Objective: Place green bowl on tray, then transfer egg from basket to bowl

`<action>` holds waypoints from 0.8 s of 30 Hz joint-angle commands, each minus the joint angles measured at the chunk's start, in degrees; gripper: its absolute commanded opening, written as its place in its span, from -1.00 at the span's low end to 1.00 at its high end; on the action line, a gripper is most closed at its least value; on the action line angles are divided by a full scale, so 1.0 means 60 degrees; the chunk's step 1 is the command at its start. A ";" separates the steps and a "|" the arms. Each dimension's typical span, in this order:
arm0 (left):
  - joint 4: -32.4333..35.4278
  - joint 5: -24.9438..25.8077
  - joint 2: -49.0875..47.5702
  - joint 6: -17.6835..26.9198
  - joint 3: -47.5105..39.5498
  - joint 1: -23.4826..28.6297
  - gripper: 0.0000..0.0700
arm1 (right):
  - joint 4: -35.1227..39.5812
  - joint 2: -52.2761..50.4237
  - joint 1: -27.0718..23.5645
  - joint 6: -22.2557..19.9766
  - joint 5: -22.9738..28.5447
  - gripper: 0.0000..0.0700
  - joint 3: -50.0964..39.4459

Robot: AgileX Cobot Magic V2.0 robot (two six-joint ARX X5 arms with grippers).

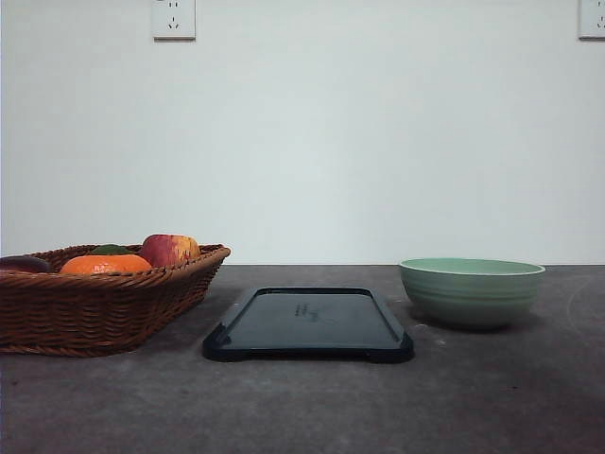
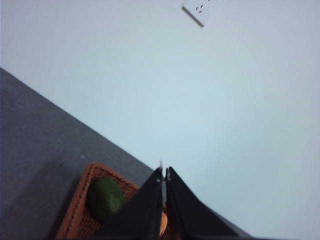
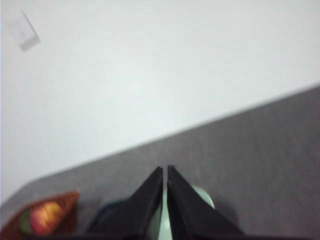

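basket (image 1: 99, 307) left, tray (image 1: 308, 326) centre, green bowl (image 1: 471, 291) right

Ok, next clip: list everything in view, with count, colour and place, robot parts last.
basket: 1, brown wicker, table's left
apple: 1, red-yellow, in the basket
orange fruit: 1, orange, in the basket
green item: 1, dark green, in the basket behind the orange fruit
dark item: 1, reddish-brown, at the basket's left edge, possibly the egg
tray: 1, navy-black, centre
green bowl: 1, sage green, right of the tray, on the table
wall sockets: 2, white, on the wall
left gripper: 1, black, shut
right gripper: 1, black, shut
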 commanded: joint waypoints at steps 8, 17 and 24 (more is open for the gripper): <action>-0.2499 0.0025 0.0799 0.1982 0.2783 -0.0018 -1.00 | -0.1475 0.2149 -0.0004 -0.0982 -0.0700 -0.98 0.2545; -0.4788 0.0351 0.2826 0.3615 0.5332 -0.0022 -1.00 | -0.2607 0.4497 -0.0004 -0.3126 -0.1094 -0.98 0.4573; -0.5899 0.1619 0.4881 0.4260 0.6517 -0.0025 -1.00 | -0.3447 0.6062 0.0092 -0.3672 -0.1805 -0.98 0.5470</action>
